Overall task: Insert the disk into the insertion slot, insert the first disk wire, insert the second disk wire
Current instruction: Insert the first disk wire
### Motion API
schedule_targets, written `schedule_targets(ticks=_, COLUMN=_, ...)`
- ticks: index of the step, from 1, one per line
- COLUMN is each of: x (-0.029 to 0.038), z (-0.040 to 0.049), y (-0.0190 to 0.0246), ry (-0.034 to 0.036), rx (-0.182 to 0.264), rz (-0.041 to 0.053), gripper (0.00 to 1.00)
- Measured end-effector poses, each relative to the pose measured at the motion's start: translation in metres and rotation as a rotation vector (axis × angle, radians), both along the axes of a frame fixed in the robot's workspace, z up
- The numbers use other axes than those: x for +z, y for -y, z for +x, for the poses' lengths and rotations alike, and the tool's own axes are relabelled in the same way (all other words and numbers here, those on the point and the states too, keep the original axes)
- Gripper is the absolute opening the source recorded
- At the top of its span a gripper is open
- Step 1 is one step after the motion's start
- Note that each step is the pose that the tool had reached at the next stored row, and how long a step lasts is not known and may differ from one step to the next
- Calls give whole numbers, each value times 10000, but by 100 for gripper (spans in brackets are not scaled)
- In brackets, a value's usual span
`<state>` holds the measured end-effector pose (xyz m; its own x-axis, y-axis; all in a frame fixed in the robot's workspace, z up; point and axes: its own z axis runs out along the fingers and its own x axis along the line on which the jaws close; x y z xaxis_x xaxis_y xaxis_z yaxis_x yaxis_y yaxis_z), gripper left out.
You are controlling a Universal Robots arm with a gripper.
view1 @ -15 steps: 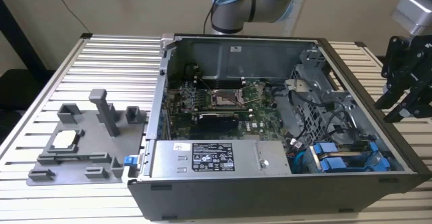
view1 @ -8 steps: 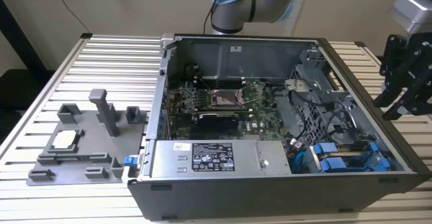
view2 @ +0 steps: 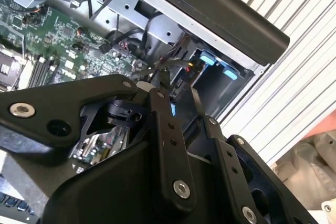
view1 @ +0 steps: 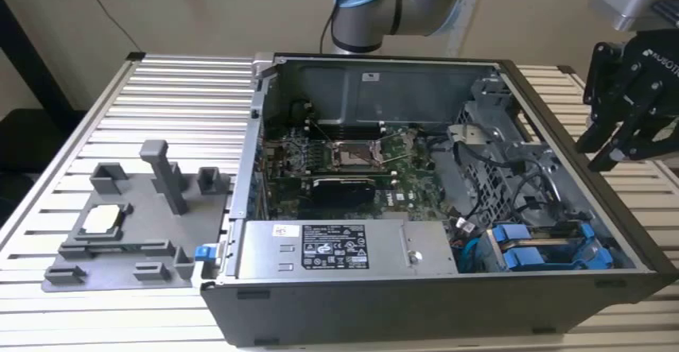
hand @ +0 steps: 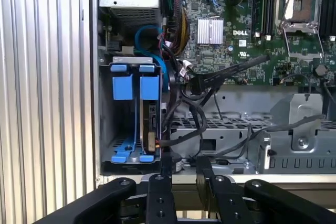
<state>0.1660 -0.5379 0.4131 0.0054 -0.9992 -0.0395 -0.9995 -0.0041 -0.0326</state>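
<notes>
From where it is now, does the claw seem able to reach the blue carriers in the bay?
Probably yes. The case is open, and in the first wrist view the claw hangs just outside its wall, near the blue carriers. Black cables beside the bay may hinder it.

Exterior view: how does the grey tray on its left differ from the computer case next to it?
The tray is low, flat and pale grey; the case is tall and dark. The tray carries a few upright posts; the case lies open and is packed with a green board and cables. The tray is much the smaller of the two. Both sit on the ribbed table.
</notes>
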Motion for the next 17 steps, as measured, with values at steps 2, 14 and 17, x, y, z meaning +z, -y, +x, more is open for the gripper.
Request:
schedule_targets(ticks=2, x=0, z=0, y=-60, ry=0, rx=1, rz=-42, gripper=33)
schedule_targets(ticks=14, x=-9, z=-199, y=-162, ry=49, rx=1, rz=-115, gripper=33)
schedule_targets(ticks=17, x=-15, z=-307, y=-171, ry=81, rx=0, rz=-130, gripper=33)
